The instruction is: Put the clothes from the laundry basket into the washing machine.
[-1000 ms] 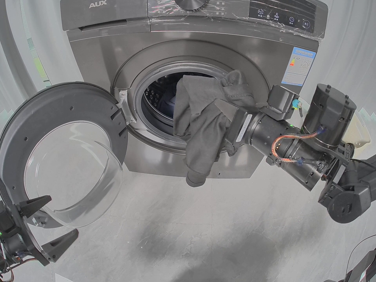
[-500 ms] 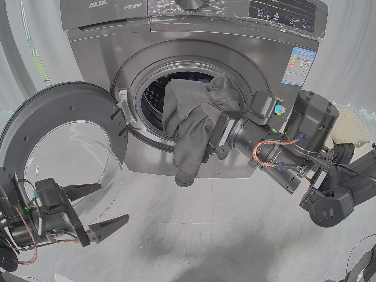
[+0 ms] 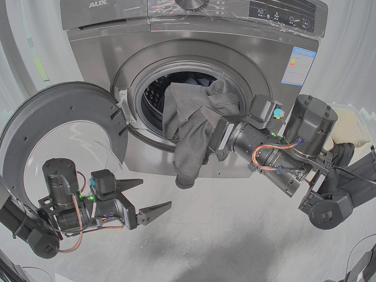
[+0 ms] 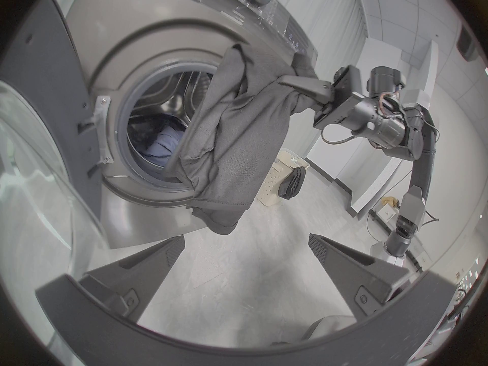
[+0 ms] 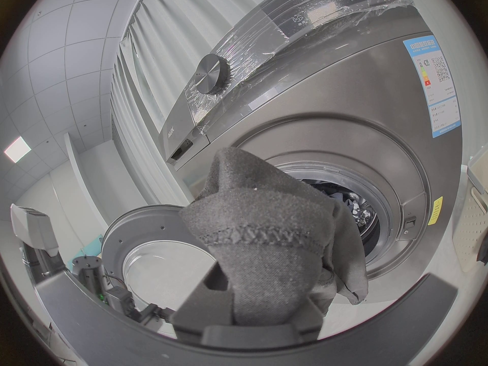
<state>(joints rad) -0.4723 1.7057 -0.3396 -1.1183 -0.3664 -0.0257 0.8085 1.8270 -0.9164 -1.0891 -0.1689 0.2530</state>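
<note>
The grey washing machine [image 3: 102, 55] stands with its round door [image 3: 58, 110] swung open to the left. My right gripper [image 3: 212, 118] is shut on a dark grey garment [image 3: 192, 134], held in front of the drum opening [image 3: 156, 94]. The cloth hangs down over the drum's lower rim. The same garment [image 5: 264, 260] bunches over the right gripper [image 5: 259, 316] in the right wrist view. Blue clothes [image 4: 162, 141] lie inside the drum. My left gripper [image 3: 156, 193] is open and empty, low over the floor in front of the door. A dark cloth [image 4: 292, 183] hangs over the laundry basket [image 4: 274, 176].
The cream laundry basket [image 3: 352, 124] stands on the floor right of the machine, behind my right arm. The open door's glass bowl [image 3: 70, 157] juts out beside my left arm. Bare grey floor [image 3: 219, 232] lies in front of the machine.
My left arm has swung in from the lower left edge toward the machine's front, gripper open. The right gripper carried the garment left, closer to the drum opening, then held about still.
</note>
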